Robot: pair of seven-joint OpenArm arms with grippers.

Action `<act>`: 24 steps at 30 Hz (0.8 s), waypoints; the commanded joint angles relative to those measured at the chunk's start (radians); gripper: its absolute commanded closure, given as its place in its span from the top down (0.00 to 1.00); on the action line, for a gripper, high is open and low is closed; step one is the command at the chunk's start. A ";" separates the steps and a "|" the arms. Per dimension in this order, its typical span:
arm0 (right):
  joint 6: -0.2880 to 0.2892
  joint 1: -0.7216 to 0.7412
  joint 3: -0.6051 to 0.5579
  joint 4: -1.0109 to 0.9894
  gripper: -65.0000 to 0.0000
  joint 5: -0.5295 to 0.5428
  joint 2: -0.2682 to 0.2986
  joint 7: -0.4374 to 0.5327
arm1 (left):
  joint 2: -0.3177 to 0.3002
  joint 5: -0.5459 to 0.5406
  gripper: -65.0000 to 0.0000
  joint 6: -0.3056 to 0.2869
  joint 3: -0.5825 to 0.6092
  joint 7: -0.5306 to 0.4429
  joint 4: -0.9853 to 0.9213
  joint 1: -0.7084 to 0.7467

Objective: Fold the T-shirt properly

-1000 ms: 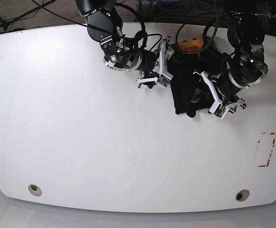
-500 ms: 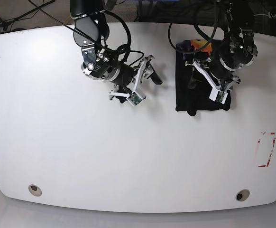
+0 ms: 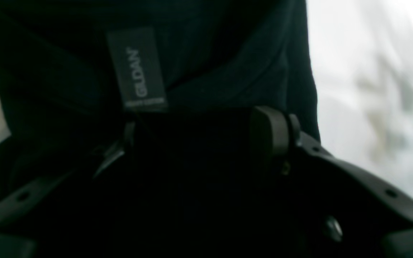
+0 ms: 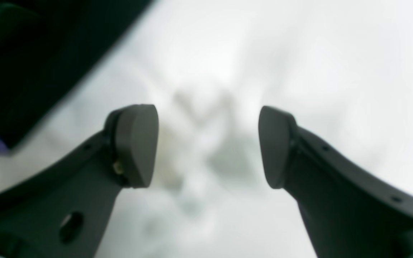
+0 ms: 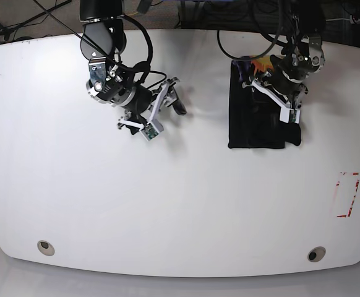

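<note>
Withdrawn leftward, the right gripper [image 5: 175,102] hovers over bare tabletop [image 5: 167,198], jaws apart and empty. Left gripper [image 3: 206,136] is above the folded T-shirt [image 5: 260,124] far right; jaws apart, grip unclear.

In my left wrist view, a small dark neck label [image 3: 136,70] sewn on the black T-shirt [image 3: 228,53] reads "GILDAN" in pale letters running sideways. A smaller line of print sits beneath that word, too blurred for me to read. I can read no other text, number or sign in my views.
</note>
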 commanded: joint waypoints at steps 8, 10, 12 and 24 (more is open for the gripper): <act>0.001 0.015 0.043 0.019 0.64 0.233 0.066 0.024 | -0.219 0.109 0.56 -0.010 0.004 0.042 -0.160 -0.039; -0.001 0.012 0.043 0.024 0.64 0.260 0.078 0.024 | -0.292 0.109 0.56 -0.058 -0.012 0.042 -0.186 -0.041; -0.002 0.018 0.043 0.021 0.64 0.271 0.086 0.024 | -0.347 0.110 0.56 -0.098 -0.049 0.042 -0.220 -0.042; -0.002 0.009 0.043 0.065 0.64 0.277 0.092 0.029 | -0.608 0.113 0.56 -0.302 -0.261 -0.156 -0.571 -0.091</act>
